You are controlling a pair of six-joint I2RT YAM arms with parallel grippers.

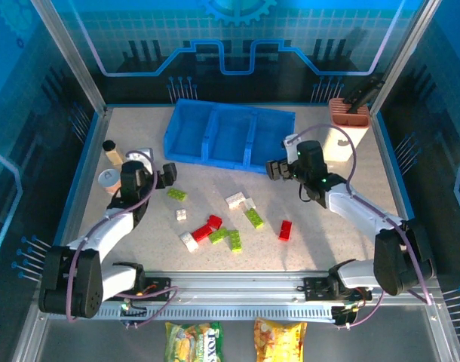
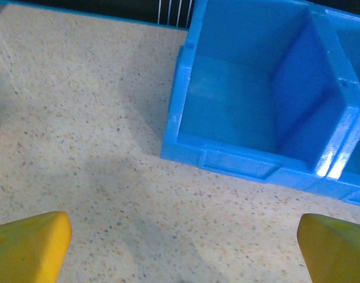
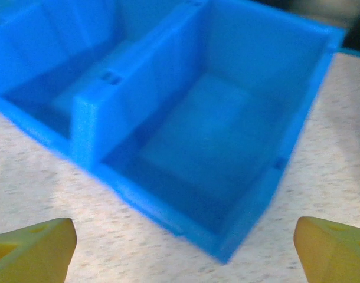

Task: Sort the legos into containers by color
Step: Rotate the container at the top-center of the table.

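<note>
Legos (image 1: pixel 212 226) lie loose on the table (image 1: pixel 313 253) in the lower centre of the top view, with red, green and white mixed. None is in the tray (image 1: pixel 215 157) at upper centre, and its three compartments look empty.

The left gripper (image 1: pixel 167 174), at centre left, has its jaws wide apart and holds nothing. The right gripper (image 1: pixel 274 167), just below the tray's right end, is likewise spread wide and empty.

Hazard: in the middle of the cluster a red brick touches a green one. A closing claw could take both colours at once or knock a neighbour aside.

Visibility:
- White bricks show poorly against the pale speckled table, so the count is uncertain.
- The right wrist view is blurred.
- The tray's near walls hide part of the compartment floors.
</note>
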